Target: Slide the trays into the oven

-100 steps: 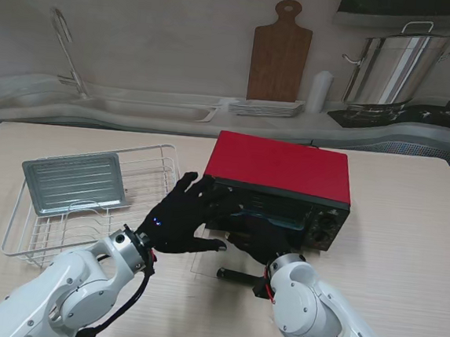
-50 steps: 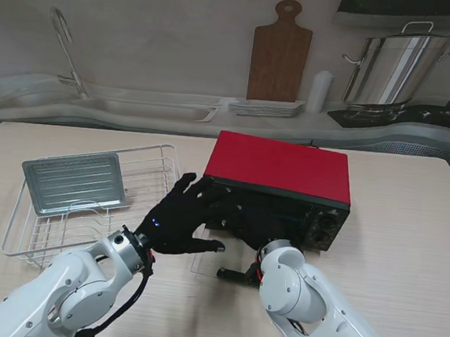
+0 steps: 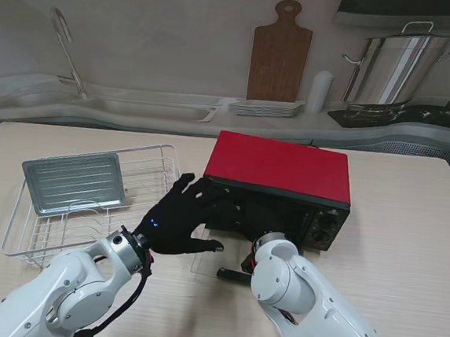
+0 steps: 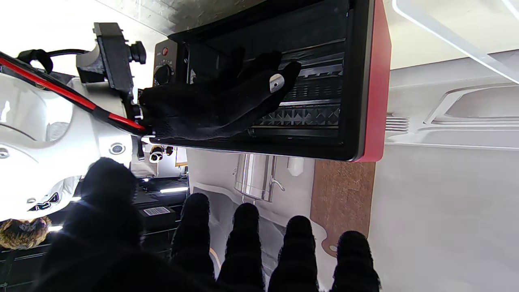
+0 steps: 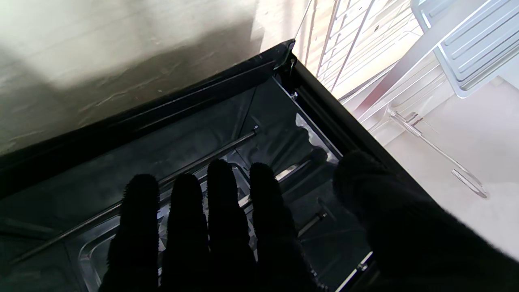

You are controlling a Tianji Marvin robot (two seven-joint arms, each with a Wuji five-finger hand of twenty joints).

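The red oven point(image 3: 280, 167) stands mid-table with its glass door point(image 3: 211, 260) folded down flat toward me. My right hand point(image 3: 246, 216) reaches into the dark opening, fingers straight and flat, holding nothing. In the right wrist view its fingers point(image 5: 219, 211) lie over a dark tray point(image 5: 87, 253) inside the oven, beside a thin rack rod point(image 5: 194, 160). The left wrist view shows the right hand point(image 4: 219, 105) level with the shelf rails. My left hand point(image 3: 177, 216) rests open at the oven's left front corner. A silver ribbed tray point(image 3: 74, 180) lies in the wire rack point(image 3: 26, 238).
The door's black handle point(image 3: 235, 275) sticks out near my right forearm. The oven knobs point(image 3: 326, 232) are on its right front. Behind the table is a counter with a sink, a wooden board point(image 3: 279, 55), stacked plates point(image 3: 266, 107) and a steel pot point(image 3: 391, 69).
My right arm has pushed forward and swung leftward, so the hand sits deeper in the oven opening. The left hand and the silver tray have not moved.
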